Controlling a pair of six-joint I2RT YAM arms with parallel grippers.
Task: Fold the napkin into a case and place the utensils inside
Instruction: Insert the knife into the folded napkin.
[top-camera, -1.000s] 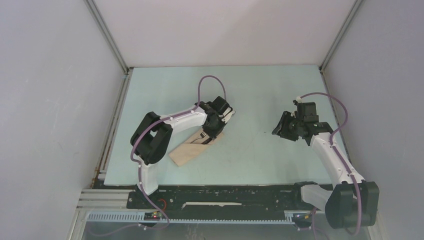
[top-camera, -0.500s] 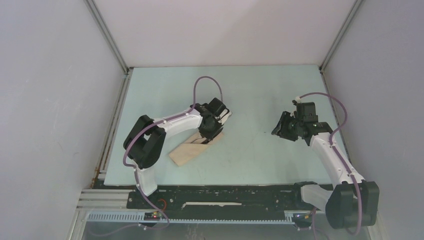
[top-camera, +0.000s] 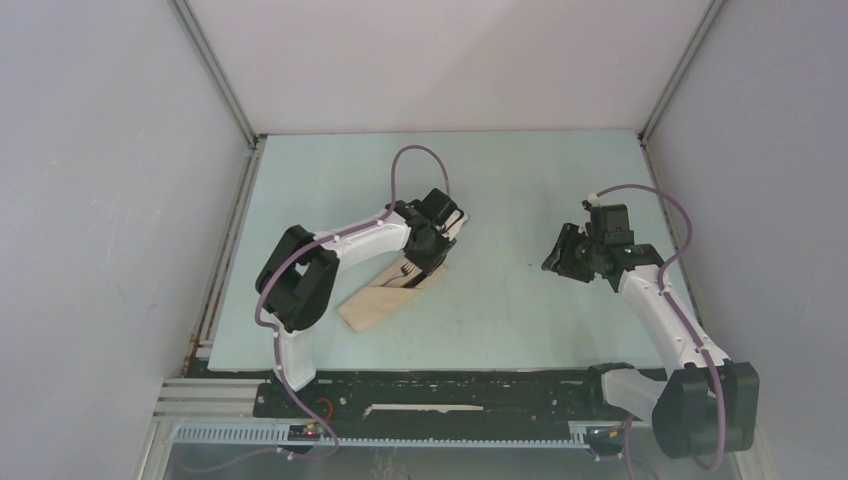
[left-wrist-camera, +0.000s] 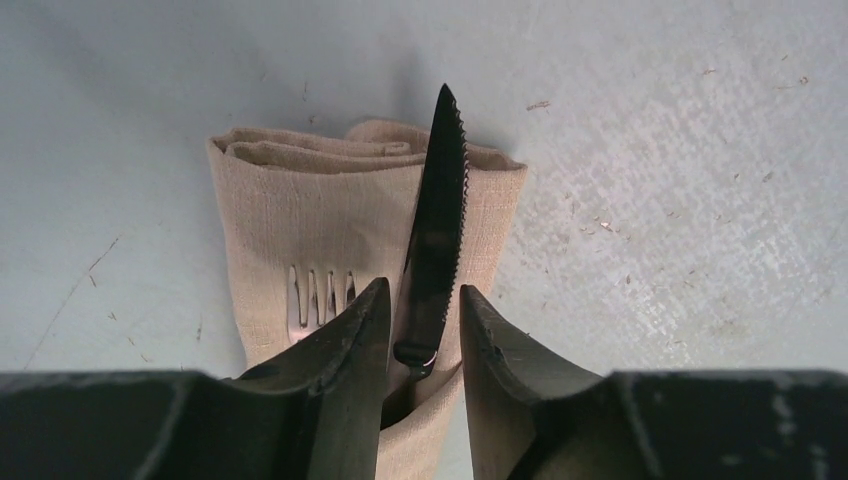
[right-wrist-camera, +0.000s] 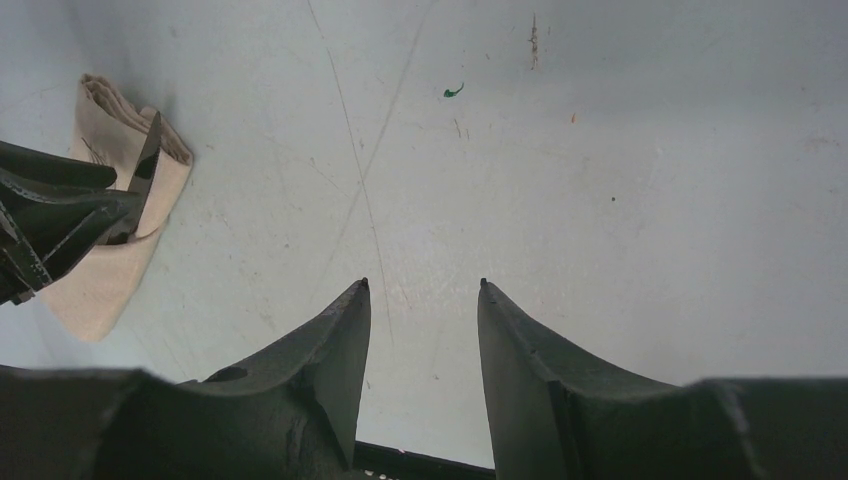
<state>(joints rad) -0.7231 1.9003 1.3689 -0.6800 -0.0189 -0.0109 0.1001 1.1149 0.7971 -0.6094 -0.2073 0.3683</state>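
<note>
The beige-tan napkin is folded into a narrow case (top-camera: 372, 305) lying diagonally on the table, also in the left wrist view (left-wrist-camera: 300, 215) and the right wrist view (right-wrist-camera: 105, 275). The light grey fork (left-wrist-camera: 318, 298) sits in its pocket with the tines showing. The black knife (left-wrist-camera: 437, 230) lies beside it, its handle in the pocket and its serrated blade past the case's far end. My left gripper (left-wrist-camera: 420, 288) is open, its fingers straddling the blade with small gaps. My right gripper (right-wrist-camera: 423, 284) is open and empty, well to the right (top-camera: 556, 262).
The pale green table (top-camera: 520, 310) is walled by white panels at the back and sides. A small green speck (right-wrist-camera: 453, 91) lies on the table ahead of the right gripper. A black rail (top-camera: 450, 395) runs along the near edge.
My left arm shifted slightly left and back, then returned over the case's upper end. The right arm has barely moved. The case and utensils lie as before.
</note>
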